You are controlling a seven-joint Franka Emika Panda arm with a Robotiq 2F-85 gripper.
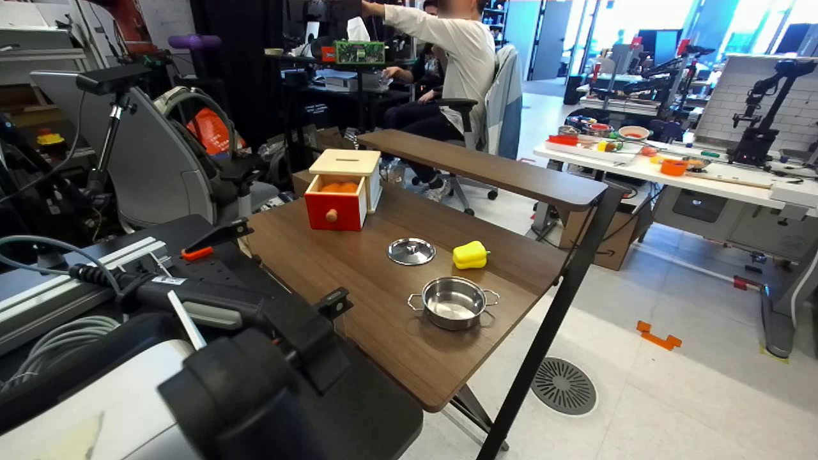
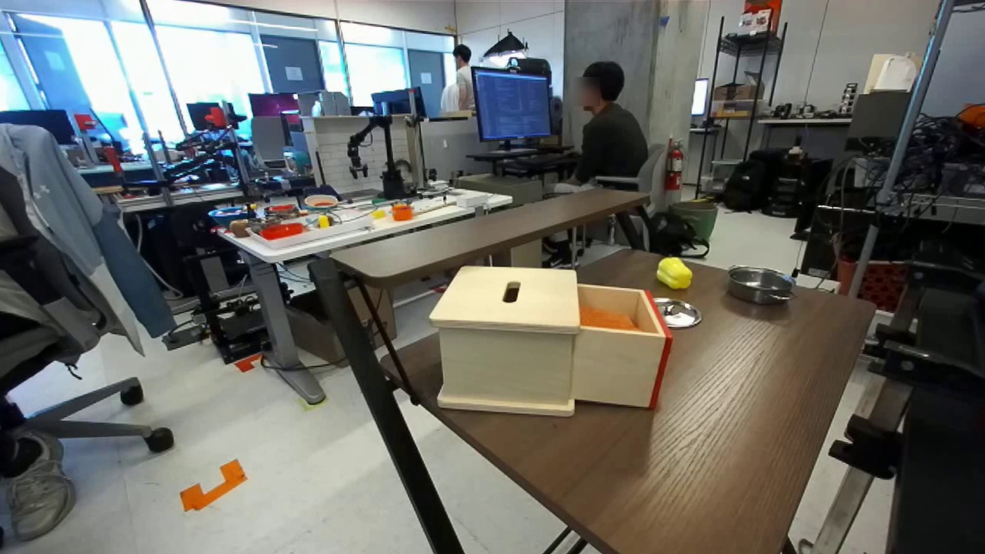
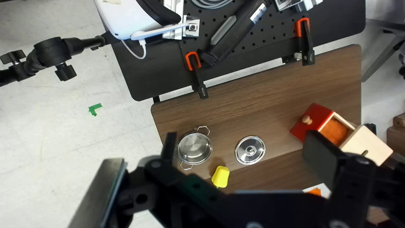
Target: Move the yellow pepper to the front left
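The yellow pepper lies on the brown table, beside the metal pot and the round lid, apart from both. It also shows in an exterior view, near the table's far end. In the wrist view the pepper lies low, slightly right of centre, between the spread fingers. My gripper is wide open and empty, high above the table. The gripper does not show in either exterior view.
A metal pot with two handles and a shiny lid lie on the table. A wooden box with a red drawer, pulled open with orange inside, stands there too. A raised shelf runs along one table side. Clamps grip the opposite edge.
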